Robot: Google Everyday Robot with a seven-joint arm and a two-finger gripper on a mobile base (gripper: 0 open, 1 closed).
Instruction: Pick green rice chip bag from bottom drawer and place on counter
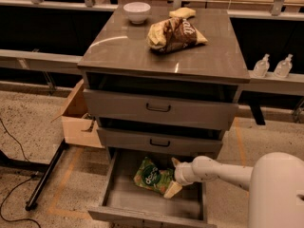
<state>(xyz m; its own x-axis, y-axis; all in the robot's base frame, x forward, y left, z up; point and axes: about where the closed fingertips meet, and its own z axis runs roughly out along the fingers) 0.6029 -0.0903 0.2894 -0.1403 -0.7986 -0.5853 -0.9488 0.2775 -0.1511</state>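
Lower centre: gripper [174, 176] inside open bottom drawer [137, 201], fingers spread wide astride right edge of green rice chip bag [150, 177].

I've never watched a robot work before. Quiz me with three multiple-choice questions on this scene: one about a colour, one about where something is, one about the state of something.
1. What colour is the bowl on the counter?
A) white B) red C) black

2. Where is the green rice chip bag?
A) on the counter B) on the floor C) in the bottom drawer

3. What state is the bottom drawer in?
A) shut B) pulled open C) taken out of the cabinet

Answers:
1 A, the bowl looks plain white.
2 C, the bag lies on the drawer's grey floor, with the robot's hand at its right end.
3 B, its inside is in view below the two handled drawers.
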